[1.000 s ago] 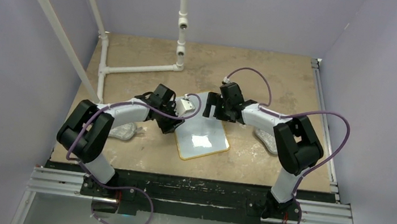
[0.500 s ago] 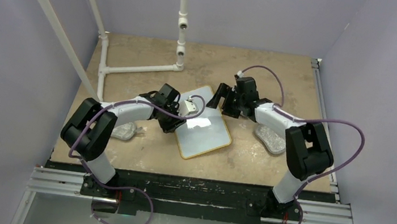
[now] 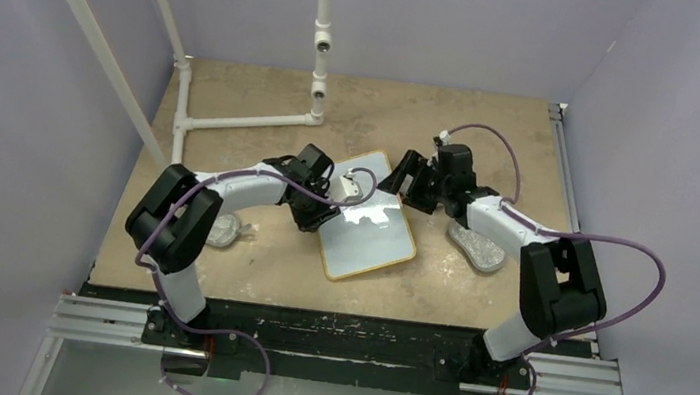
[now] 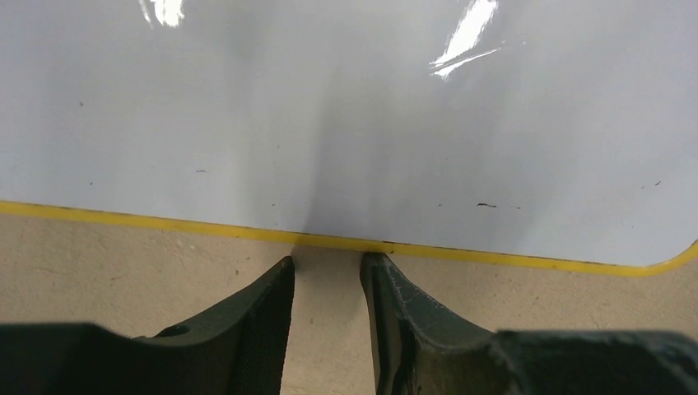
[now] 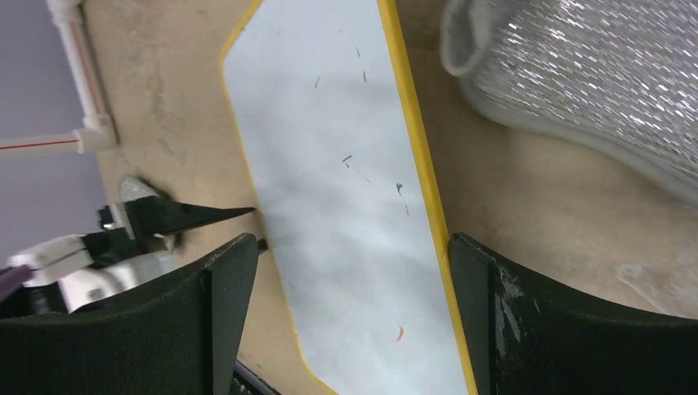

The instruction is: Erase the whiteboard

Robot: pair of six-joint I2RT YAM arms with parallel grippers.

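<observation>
Two hands meet at the whiteboard (image 3: 373,239), which lies flat near the middle of the tabletop (image 3: 495,135), turned a little slantwise. The left hand (image 4: 328,262) is low at the left long side of the board. Its fingers (image 4: 265,329) stand close together with only a narrow gap. In this gap I see bare tabletop, so it has hold of nothing. The tips reach just to the yellow rim.

The right hand (image 5: 350,243) is at the far right corner of the board. It is spread wide, and the right edge of the board passes between its two fingers. One finger comes up to the yellow rim and the other is over the white surface. Whether they press on the board I cannot tell.

The white surface is almost clean, with some small dark specks and one small red mark (image 5: 399,332).

One grey pad (image 3: 474,247) lies on the tabletop just right of the board, beside the right arm. A second grey pad (image 3: 221,232) lies well apart on the left, by the left arm. A white pipe frame (image 3: 244,124) stands at the far left of the tabletop.
</observation>
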